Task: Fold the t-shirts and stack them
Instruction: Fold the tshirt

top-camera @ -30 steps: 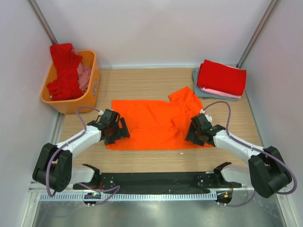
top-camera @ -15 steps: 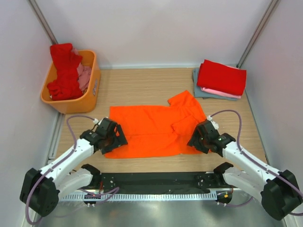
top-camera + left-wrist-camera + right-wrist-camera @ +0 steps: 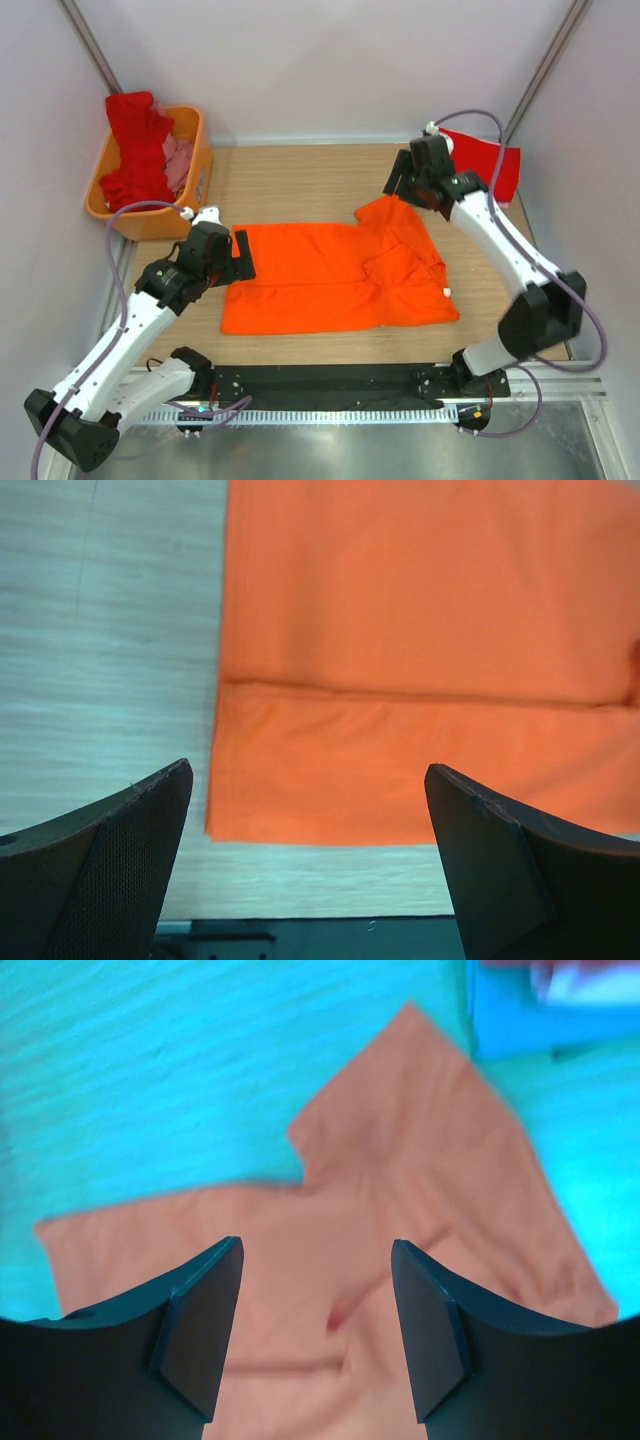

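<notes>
A bright orange t-shirt point(image 3: 330, 275) lies spread flat in the middle of the wooden table, with a small white label point(image 3: 446, 292) at its right edge. My left gripper point(image 3: 240, 258) hovers open over the shirt's left edge. In the left wrist view the orange shirt point(image 3: 420, 680) shows a straight fold line, and nothing sits between my left gripper's point(image 3: 310, 850) jaws. My right gripper point(image 3: 400, 180) is raised over the far right sleeve, open. The right wrist view looks down on the shirt point(image 3: 400, 1210) between the right gripper's point(image 3: 318, 1330) empty jaws.
An orange plastic basket point(image 3: 150, 222) at the back left holds a red shirt point(image 3: 135, 150) and a pink one point(image 3: 180, 160). A folded stack topped by a red shirt point(image 3: 485, 165) sits at the back right, partly behind my right arm. White walls enclose the table.
Both grippers pulled the shirt's near edge toward me, then let go. The right arm swung up to the far sleeve; the left rose beside the left edge.
</notes>
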You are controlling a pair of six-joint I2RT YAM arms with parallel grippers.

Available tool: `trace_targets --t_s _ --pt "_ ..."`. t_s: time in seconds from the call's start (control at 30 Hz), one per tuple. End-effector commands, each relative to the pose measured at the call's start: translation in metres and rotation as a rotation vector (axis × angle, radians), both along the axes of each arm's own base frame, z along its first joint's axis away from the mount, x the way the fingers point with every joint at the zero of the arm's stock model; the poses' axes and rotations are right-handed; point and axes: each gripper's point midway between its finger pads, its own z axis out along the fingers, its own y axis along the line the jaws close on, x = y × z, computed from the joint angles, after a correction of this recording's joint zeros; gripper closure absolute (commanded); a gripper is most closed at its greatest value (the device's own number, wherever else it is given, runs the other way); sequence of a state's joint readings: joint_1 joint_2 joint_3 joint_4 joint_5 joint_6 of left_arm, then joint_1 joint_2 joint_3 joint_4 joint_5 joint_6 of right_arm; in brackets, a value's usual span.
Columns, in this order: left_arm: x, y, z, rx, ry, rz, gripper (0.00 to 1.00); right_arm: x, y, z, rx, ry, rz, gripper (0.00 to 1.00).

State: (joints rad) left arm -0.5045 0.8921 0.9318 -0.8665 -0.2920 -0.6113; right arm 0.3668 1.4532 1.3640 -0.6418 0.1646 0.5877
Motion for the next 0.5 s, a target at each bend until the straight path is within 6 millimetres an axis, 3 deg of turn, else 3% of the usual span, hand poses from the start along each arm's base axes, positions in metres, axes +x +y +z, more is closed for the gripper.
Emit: trace_targets --t_s 0.0,0.03,0.07,0.17,0.3,0.47 --pt "-0.002 0.007 -0.004 0.051 -0.023 -0.035 0.0 0.061 -0.015 -0.013 -0.018 -0.01 0.055 0.33" --pt "-0.002 0.008 -0.002 0.055 -0.033 -0.041 0.0 0.078 -0.013 -0.041 -0.022 0.039 0.074 0.33" --pt "0.0 0.013 0.003 0.074 -0.058 -0.025 0.0 0.099 -0.016 -0.03 -0.019 0.002 0.071 0.34" --pt "0.0 0.014 0.004 0.066 -0.07 -0.009 0.0 0.137 -0.008 -0.056 -0.046 0.045 0.139 0.36" --pt "0.0 0.01 0.0 0.052 -0.059 -0.025 0.0 0.168 -0.014 -0.093 -0.095 0.097 0.132 0.37" --pt "-0.001 0.01 -0.001 0.051 -0.055 -0.024 0.0 0.182 -0.021 -0.13 -0.101 0.146 0.12 0.37"
